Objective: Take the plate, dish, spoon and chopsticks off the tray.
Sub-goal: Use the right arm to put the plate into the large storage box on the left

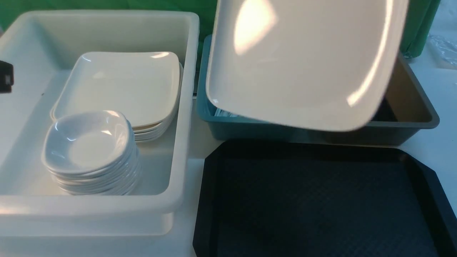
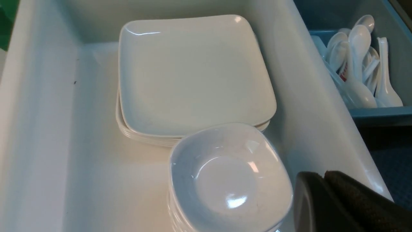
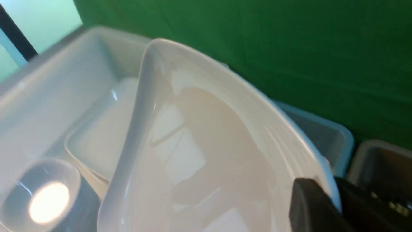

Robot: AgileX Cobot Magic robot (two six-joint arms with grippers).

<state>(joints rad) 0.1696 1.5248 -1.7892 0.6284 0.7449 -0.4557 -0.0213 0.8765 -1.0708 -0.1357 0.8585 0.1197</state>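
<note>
**Beyond the tray's far edge: plate up in the air, pinched by right fingers**

Past the far rim of the tray (image 1: 314,200), the plate (image 1: 303,60) hangs clear of it, tilted, its glossy face turned toward the front camera. It is off the tray surface and touches nothing below. Its lower edge overlaps the blue tub (image 1: 246,130) and the grey-brown tub (image 1: 410,103), which sit side by side just behind the tray's far rim.

In the right wrist view, the right fingers (image 3: 309,209) are clamped on the plate's rim, one dark pad on each side.

Left of the tray, just beside it on the desk (image 1: 439,142), stands a big white tub (image 1: 185,107). It holds a stack of square plates (image 1: 121,85) on the side farther from the tray's near edge. A stack of small dishes (image 1: 89,142) is on the nearer side, touching the plate stack.

The left fingers (image 2: 322,206) are pressed together and hold nothing, over the white tub by the small-dish stack.

The left wrist view also shows white spoons (image 2: 360,64) piled in the blue tub. Which one is the task's spoon, cannot tell.
</note>
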